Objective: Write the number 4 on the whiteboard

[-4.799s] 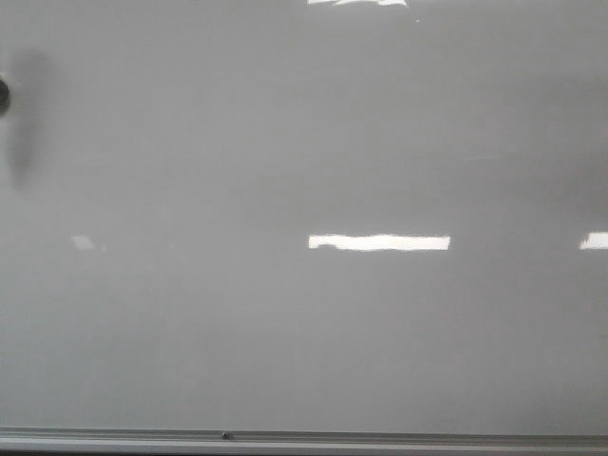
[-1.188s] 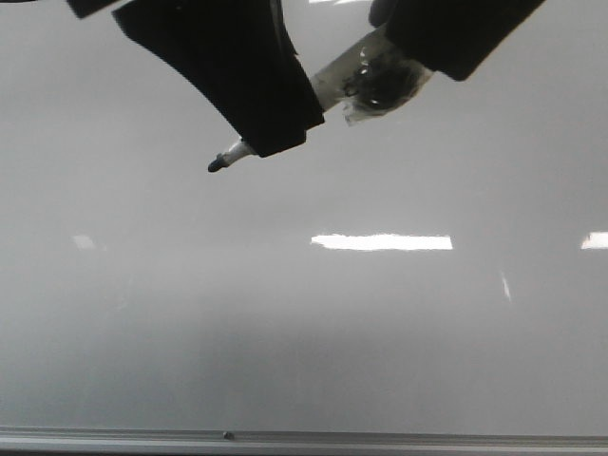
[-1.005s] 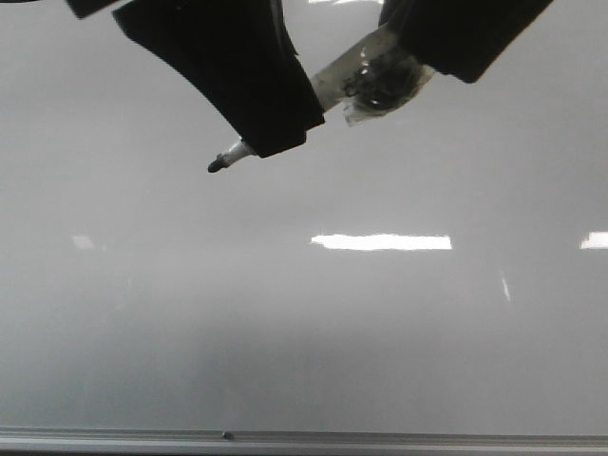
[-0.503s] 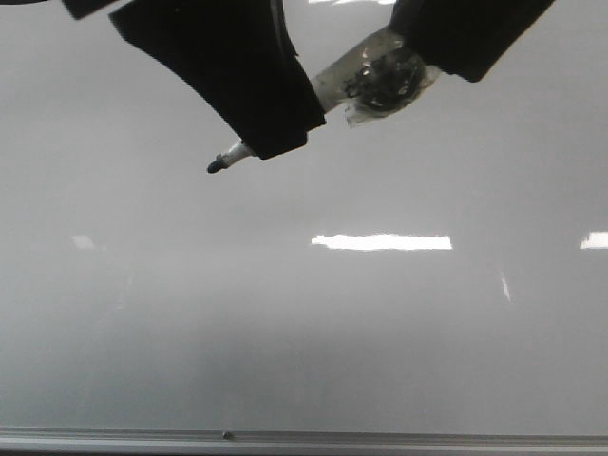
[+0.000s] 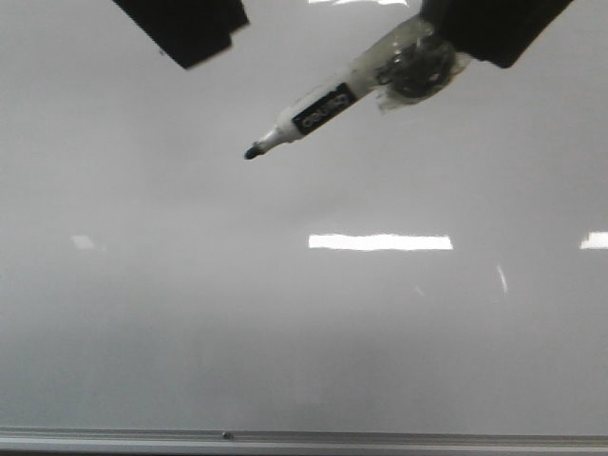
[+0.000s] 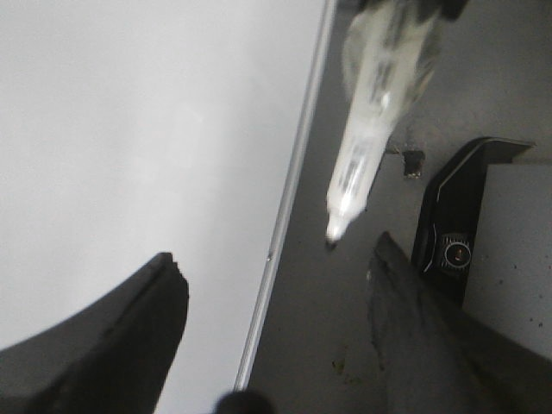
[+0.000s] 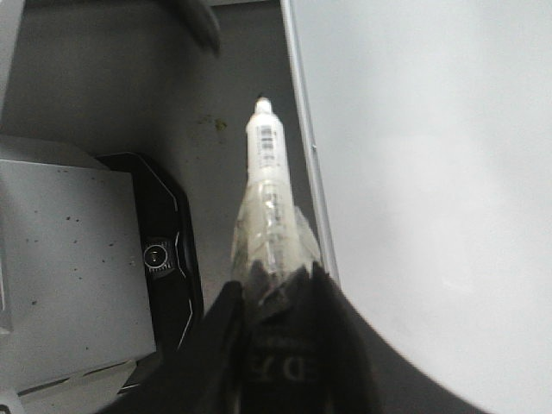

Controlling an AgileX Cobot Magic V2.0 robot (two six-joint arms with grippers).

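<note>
The large glossy pale grey-white whiteboard is filling the front view, its thin grey metal rim running along the lower edge, with no marker stroke showing on it. The right gripper is pinching a white marker with a black label and dark tip in its fingers. The left gripper is hanging with its fingers spread and holding nothing. Only the wrist views are showing the dark surface beside the board.
</note>
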